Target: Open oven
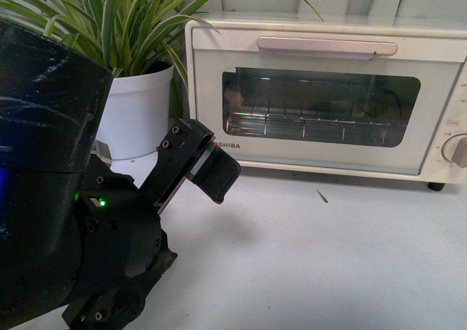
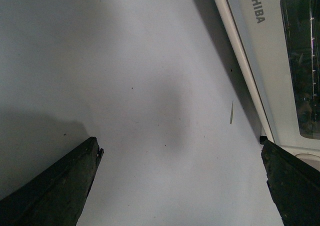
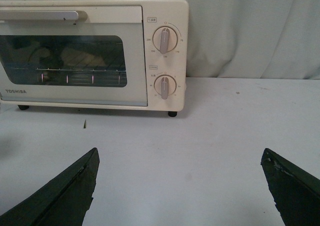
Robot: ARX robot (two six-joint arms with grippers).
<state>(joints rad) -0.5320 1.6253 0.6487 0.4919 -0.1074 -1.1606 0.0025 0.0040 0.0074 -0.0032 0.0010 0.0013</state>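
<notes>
The cream-white TOSHIBA oven [image 1: 321,155] stands at the back of the white table with its glass door shut; its long bar handle [image 1: 327,47] runs along the door's top. A wire rack shows through the glass. My left gripper [image 1: 208,171] is open and empty, low in front of the oven's lower left corner, apart from it. In the left wrist view the oven's lower edge [image 2: 250,51] lies beside my open gripper [image 2: 181,153]. In the right wrist view the oven [image 3: 75,98] stands well ahead of my open, empty right gripper [image 3: 179,158], with two round knobs [image 3: 164,38].
A spider plant in a white pot [image 1: 135,111] stands left of the oven. A small leaf sliver [image 1: 322,196] lies on the table [image 1: 328,257] in front of the oven. A pale curtain [image 3: 250,31] hangs behind, right of the oven.
</notes>
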